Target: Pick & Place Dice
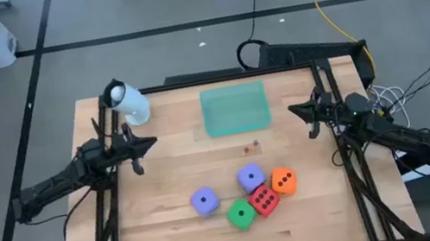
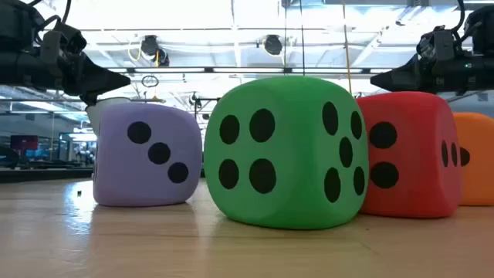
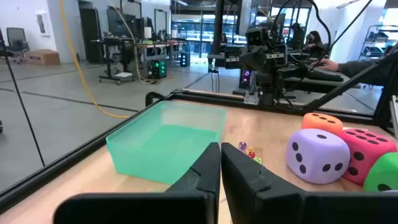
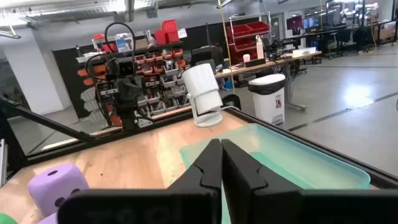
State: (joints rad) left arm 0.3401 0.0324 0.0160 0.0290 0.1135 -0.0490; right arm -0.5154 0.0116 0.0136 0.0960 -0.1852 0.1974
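Several dice rest on the table's near half: a purple die (image 1: 204,199) to the left, a second purple die (image 1: 250,176), an orange die (image 1: 284,182), a red die (image 1: 263,201) and a green die (image 1: 241,214) bunched together. The low view shows a purple die (image 2: 147,156), the green die (image 2: 284,151), the red die (image 2: 409,154) and the orange die (image 2: 475,158) side by side. My left gripper (image 1: 151,142) hangs shut above the table's left side. My right gripper (image 1: 293,108) hangs shut above the right side. Both stand clear of the dice.
A translucent green tray (image 1: 235,108) sits at the far middle of the table. A white lamp stands at the far left corner. A few tiny coloured dice (image 1: 251,145) lie just near of the tray. Bare wood lies between the tray and the dice.
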